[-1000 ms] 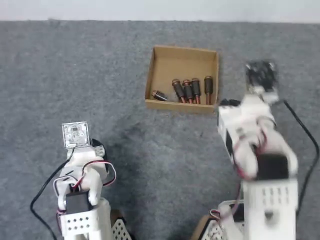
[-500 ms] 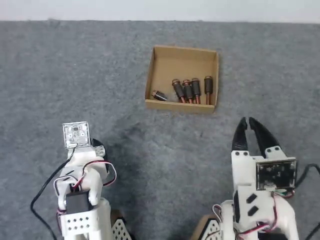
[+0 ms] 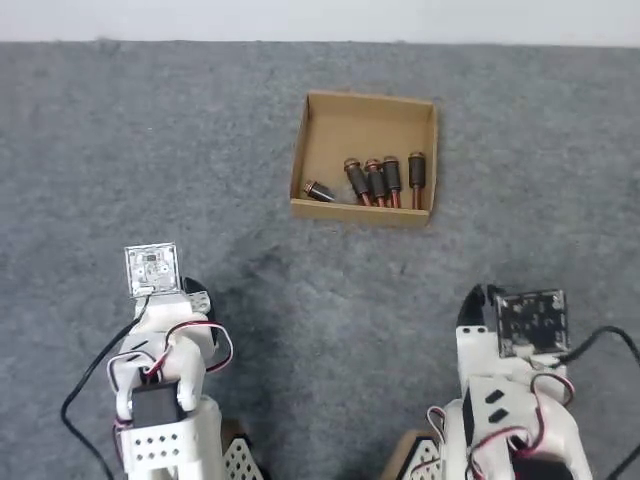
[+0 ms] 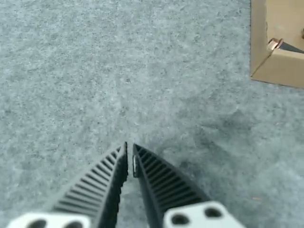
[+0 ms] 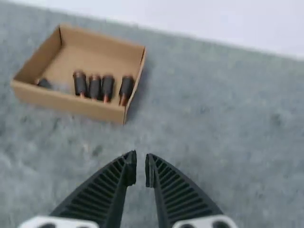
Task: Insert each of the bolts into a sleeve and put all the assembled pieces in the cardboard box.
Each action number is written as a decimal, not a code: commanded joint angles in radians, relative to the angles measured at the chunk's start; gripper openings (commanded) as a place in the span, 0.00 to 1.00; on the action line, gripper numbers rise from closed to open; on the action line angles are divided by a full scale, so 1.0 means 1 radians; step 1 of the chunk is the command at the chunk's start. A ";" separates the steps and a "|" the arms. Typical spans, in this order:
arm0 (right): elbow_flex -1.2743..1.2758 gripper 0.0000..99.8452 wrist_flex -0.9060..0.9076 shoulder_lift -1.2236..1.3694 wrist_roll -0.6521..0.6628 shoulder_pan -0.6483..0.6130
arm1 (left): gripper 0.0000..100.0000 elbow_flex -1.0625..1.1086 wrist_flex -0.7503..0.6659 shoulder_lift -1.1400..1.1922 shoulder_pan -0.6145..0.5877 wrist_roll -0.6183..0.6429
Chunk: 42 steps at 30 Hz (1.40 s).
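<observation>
The grey mat [image 3: 150, 130] carried the cardboard box [image 3: 365, 212] at mid-table, ahead of both arms and between them. It lay forward and to the left of the right gripper [image 5: 141, 166], and forward and to the right of the left gripper [image 4: 129, 154]. I judged the right arm the nearer of the two. Both grippers sat pulled back at my edge of the mat, well apart from the box, each closed to a sliver at the tips and grasping nothing. Inside the box, four assembled pieces [image 3: 385, 180] lay side by side against the front wall, long axes running away from the arms. A fifth piece [image 3: 320, 192] lay skewed in the front left corner. Every bolt and sleeve I could see was already joined and boxed, so I judged that no pick remained. One second earlier the right arm had been stretched out beside the box's right wall; it had since folded back toward its base. The left arm had not moved.
</observation>
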 commanded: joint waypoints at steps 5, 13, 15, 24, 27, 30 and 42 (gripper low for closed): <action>0.265 0.01 -0.124 0.001 0.023 0.016 | 0.02 -0.016 -0.009 -0.020 0.054 -0.005; 0.563 0.01 -0.369 0.002 0.017 0.018 | 0.02 -0.016 0.031 -0.020 0.068 -0.002; 0.623 0.01 -0.420 0.002 0.017 0.018 | 0.02 -0.016 0.068 -0.020 0.081 -0.002; 0.683 0.01 -0.374 0.002 0.017 0.010 | 0.02 -0.016 0.123 -0.020 0.140 -0.005; 0.683 0.01 -0.325 0.002 0.018 0.015 | 0.02 -0.016 0.120 -0.020 0.140 -0.006; 0.683 0.01 -0.226 0.002 0.018 0.016 | 0.02 -0.015 0.124 -0.015 0.132 -0.035; 0.683 0.01 -0.188 0.004 0.020 0.012 | 0.02 -0.015 0.189 -0.018 -0.051 -0.169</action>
